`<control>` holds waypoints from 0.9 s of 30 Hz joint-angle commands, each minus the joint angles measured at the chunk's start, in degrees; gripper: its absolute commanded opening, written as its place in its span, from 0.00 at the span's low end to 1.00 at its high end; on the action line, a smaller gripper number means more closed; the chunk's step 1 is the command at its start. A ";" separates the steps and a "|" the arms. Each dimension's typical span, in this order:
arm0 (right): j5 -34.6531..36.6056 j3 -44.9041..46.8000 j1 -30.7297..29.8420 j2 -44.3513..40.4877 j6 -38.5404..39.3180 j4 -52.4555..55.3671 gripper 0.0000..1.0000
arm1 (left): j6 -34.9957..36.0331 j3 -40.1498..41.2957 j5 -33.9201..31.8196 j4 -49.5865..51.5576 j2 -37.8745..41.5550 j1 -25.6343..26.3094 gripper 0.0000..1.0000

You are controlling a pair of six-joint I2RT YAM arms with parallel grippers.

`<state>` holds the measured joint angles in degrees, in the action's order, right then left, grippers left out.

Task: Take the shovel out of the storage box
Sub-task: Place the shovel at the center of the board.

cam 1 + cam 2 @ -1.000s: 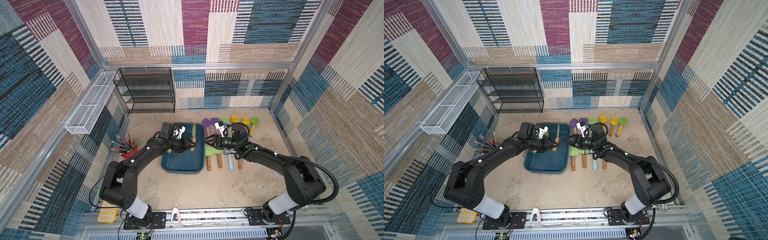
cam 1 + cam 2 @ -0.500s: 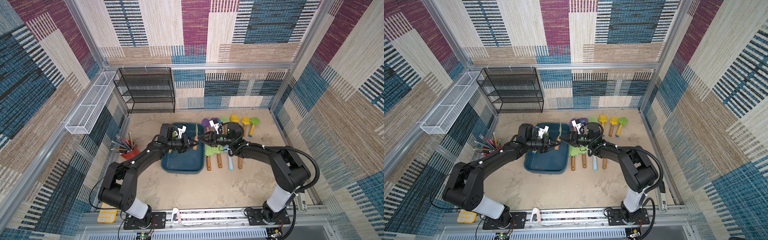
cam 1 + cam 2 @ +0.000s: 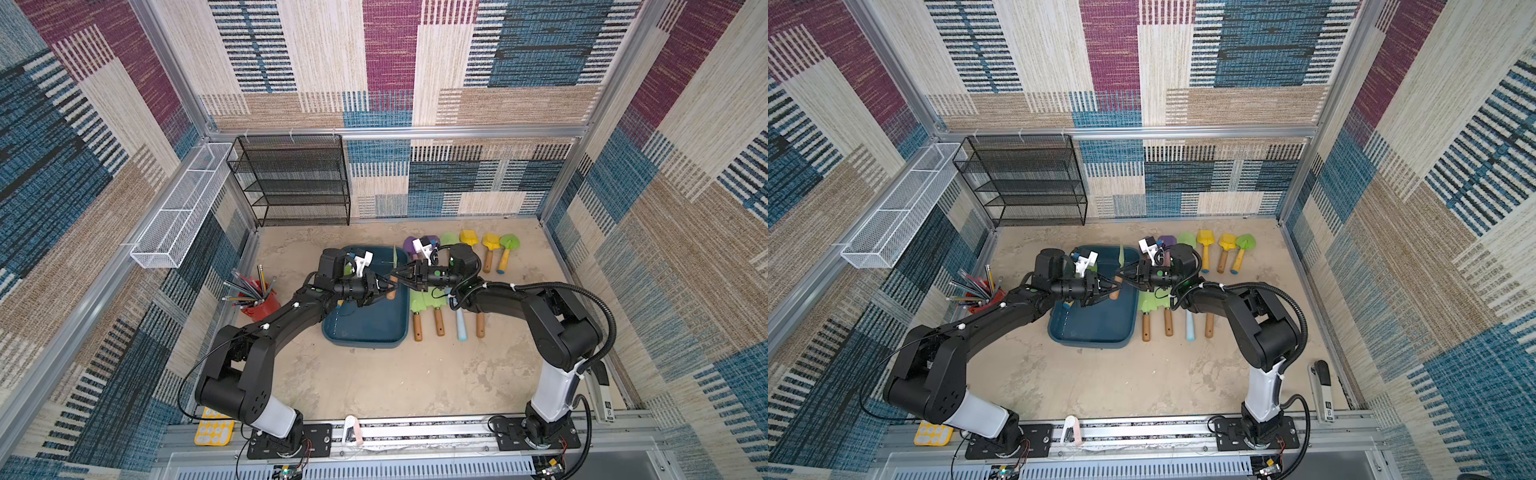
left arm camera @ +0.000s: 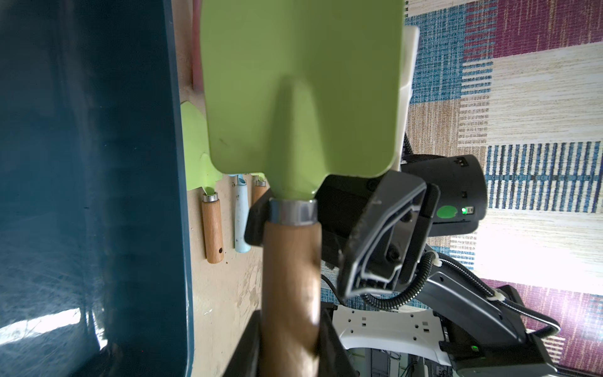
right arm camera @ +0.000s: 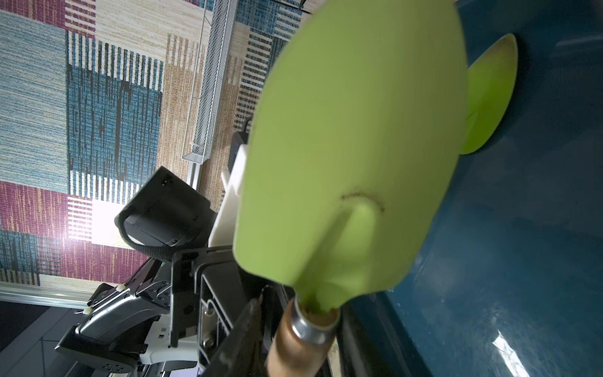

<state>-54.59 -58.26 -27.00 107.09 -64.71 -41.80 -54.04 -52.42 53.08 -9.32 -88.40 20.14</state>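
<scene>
A shovel [image 4: 300, 81] with a light green blade and a wooden handle is held above the right side of the dark teal storage box [image 3: 365, 332]. My left gripper [image 4: 290, 326] is shut on the lower part of its handle. My right gripper [image 5: 293, 333] reaches in from the right. Its jaws straddle the handle just below the metal collar. In the left wrist view one of its fingers [image 4: 375, 235] still stands slightly off the wood. In both top views the two grippers [image 3: 384, 289] [image 3: 1119, 274] meet tip to tip over the box.
Several more shovels lie on the sandy floor right of the box, a near row [image 3: 417, 320] and a far row [image 3: 469, 239]. A red cup of pencils [image 3: 259, 299] stands left. A black mesh rack [image 3: 295, 178] and a white wire basket [image 3: 183, 208] are at the back left.
My right gripper has swung left to the shovel's handle and its jaws have narrowed around it. My left gripper has kept the shovel over the box's right side.
</scene>
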 commanded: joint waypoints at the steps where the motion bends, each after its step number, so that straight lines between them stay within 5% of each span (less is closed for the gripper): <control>1: -1.75 -0.80 -0.07 0.88 -3.05 -5.22 0.38 | -0.67 0.47 1.85 -3.48 0.18 -0.06 0.05; 9: -2.47 -0.45 -0.18 2.38 -6.46 -9.44 0.26 | -1.86 1.17 2.81 -5.84 -0.85 -0.01 0.10; 17: -1.49 -0.24 -0.05 1.77 -4.48 -6.28 0.22 | 0.85 0.16 1.86 -1.97 -0.13 -0.01 0.45; 27: -0.56 1.82 2.31 -1.38 -0.53 -1.28 0.21 | 9.98 -3.41 -0.86 11.99 3.28 -1.67 0.62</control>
<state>-54.94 -56.82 -25.34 106.85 -67.13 -43.46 -49.43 -54.78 53.74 -3.51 -86.13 18.87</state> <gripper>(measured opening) 0.252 0.616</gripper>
